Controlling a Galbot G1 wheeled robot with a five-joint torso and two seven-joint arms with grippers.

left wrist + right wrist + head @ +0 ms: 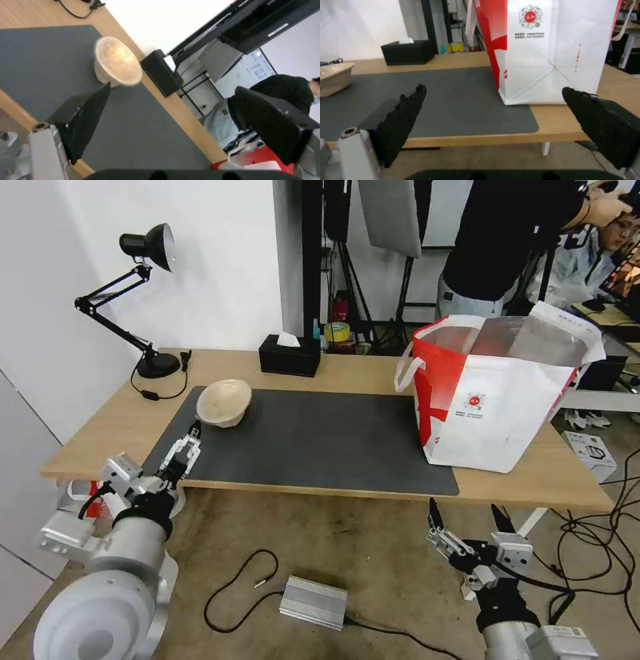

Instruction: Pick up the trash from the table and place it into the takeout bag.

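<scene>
Now you are nearing the beige paper bowl [224,403] with the left gripper [185,447], jaws spread. It is sitting outside the takeout bag [497,387]; your right gripper [467,517] is waiting released in front of the table [347,373].

We count one beige paper bowl [224,403] at ten o'clock on the dark grey mat, one red-and-white takeout bag [497,392] at two o'clock, one black tissue box [289,356] at twelve, one black desk lamp [137,300], and two grippers.
</scene>
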